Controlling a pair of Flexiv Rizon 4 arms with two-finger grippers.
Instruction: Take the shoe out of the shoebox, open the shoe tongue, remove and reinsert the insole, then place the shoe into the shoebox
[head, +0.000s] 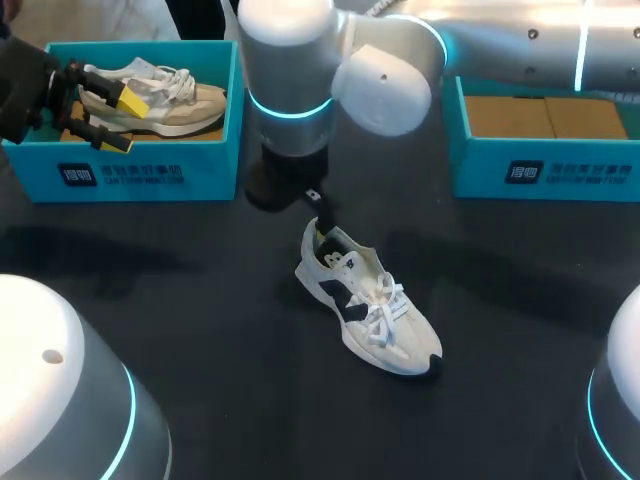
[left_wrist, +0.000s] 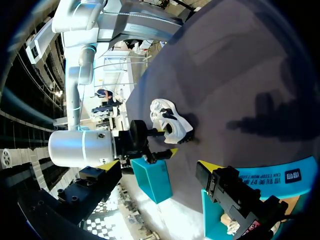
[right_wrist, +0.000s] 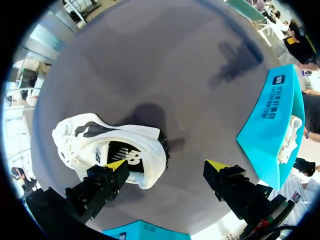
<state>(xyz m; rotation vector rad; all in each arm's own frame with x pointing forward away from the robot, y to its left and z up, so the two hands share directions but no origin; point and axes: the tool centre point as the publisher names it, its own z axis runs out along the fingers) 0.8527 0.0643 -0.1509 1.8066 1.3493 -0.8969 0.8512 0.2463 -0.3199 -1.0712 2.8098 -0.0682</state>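
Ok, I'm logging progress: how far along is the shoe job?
Done: the white lace-up sneaker lies out on the dark table. In hand: the right arm's jaws stand open at its heel. Left: tongue, insole, then back into the teal cardboard shoebox.

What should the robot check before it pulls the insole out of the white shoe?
1. White shoe lying on the table, outside the boxes: ok.
2. Right gripper open, one finger at the shoe's heel opening: ok.
3. Tongue pulled open: not ok, the laces look tied.
4. Insole in sight: ok.
5. Left gripper open and free to steady the shoe: ok, though it hangs over the left shoebox.
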